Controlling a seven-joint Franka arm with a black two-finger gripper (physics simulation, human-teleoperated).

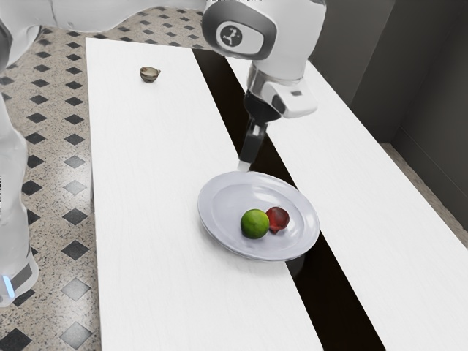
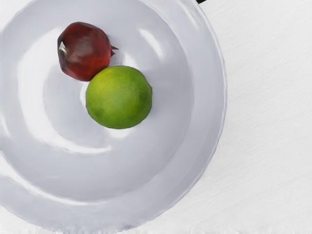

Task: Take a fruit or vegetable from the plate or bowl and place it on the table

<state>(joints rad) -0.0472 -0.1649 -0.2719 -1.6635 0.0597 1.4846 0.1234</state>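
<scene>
My gripper (image 1: 246,165) hangs above the far rim of the pale plate (image 1: 218,205) in the exterior view, apart from both fruits; whether it is open or shut cannot be made out. On the plate lie a green lime (image 1: 254,224) and a dark red pomegranate (image 1: 278,219), side by side. From the wrist view, the lime (image 2: 119,98) appears right against the pomegranate (image 2: 84,51), both inside the rim of the plate (image 2: 207,141).
A small brown bowl or cup (image 1: 149,74) stands near the white table's (image 1: 161,183) far end. The dark strip (image 1: 322,285) running along the table passes partly beneath the plate. Bare white tabletop surrounds the plate on both sides.
</scene>
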